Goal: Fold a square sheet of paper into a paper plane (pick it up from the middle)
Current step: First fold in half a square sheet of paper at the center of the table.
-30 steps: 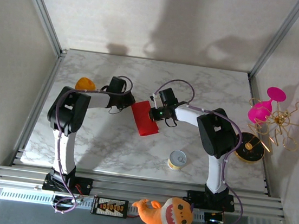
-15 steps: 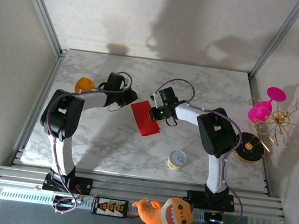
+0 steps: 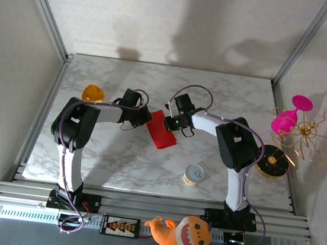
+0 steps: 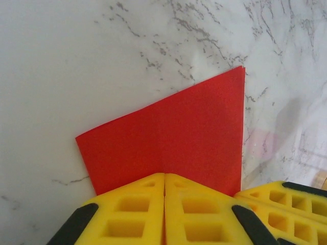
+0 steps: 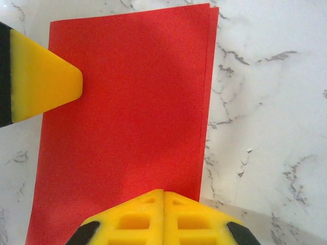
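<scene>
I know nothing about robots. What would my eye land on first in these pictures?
The bright red folded paper in the middle of the marble table, with the left gripper and right gripper poised at opposite sides of it, yellow fingers shut. Next, the orange shark plush at the near edge between the arm bases, and the pink glass beside a gold wire stand on the right.

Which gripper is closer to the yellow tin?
Right. The right gripper rests at the right side of the red paper, beyond and left of the tin; the left gripper is at its left side, farther off.
</scene>
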